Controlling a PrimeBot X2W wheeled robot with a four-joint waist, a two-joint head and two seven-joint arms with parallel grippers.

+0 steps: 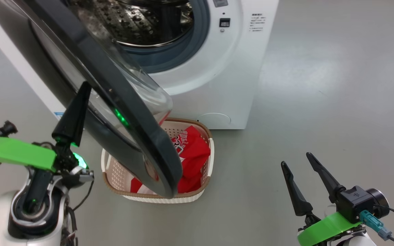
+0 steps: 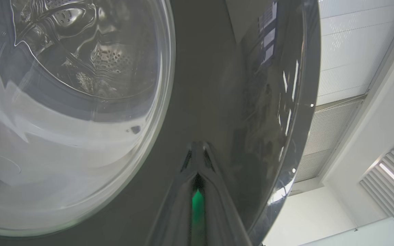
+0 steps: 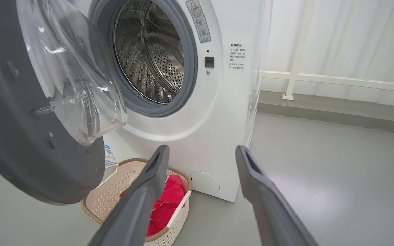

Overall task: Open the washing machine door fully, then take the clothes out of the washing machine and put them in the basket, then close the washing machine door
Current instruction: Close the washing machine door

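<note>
The washing machine [image 1: 238, 68] stands at the top with its steel drum [image 3: 152, 58] open to view and no cloth seen in it. The washing machine door [image 1: 132, 112] hangs partly swung out, its black rim over the basket [image 1: 121, 171]. The red clothes [image 1: 192, 150] lie in the basket [image 3: 108, 201], partly hidden by the door. My left gripper [image 1: 86, 85] is shut, its tips [image 2: 198, 147] against the door's glossy outer face [image 2: 210, 85] beside the glass window. My right gripper [image 1: 295, 160] is open and holds nothing, low at the right, facing the machine [image 3: 202, 150].
Grey floor [image 1: 320, 102] stretches to the right of the machine and basket. A small blue label [image 3: 108, 154] sits at the machine's lower corner. A white rail [image 3: 337, 80] runs along the wall behind. Ceiling panels [image 2: 354, 51] show past the door's edge.
</note>
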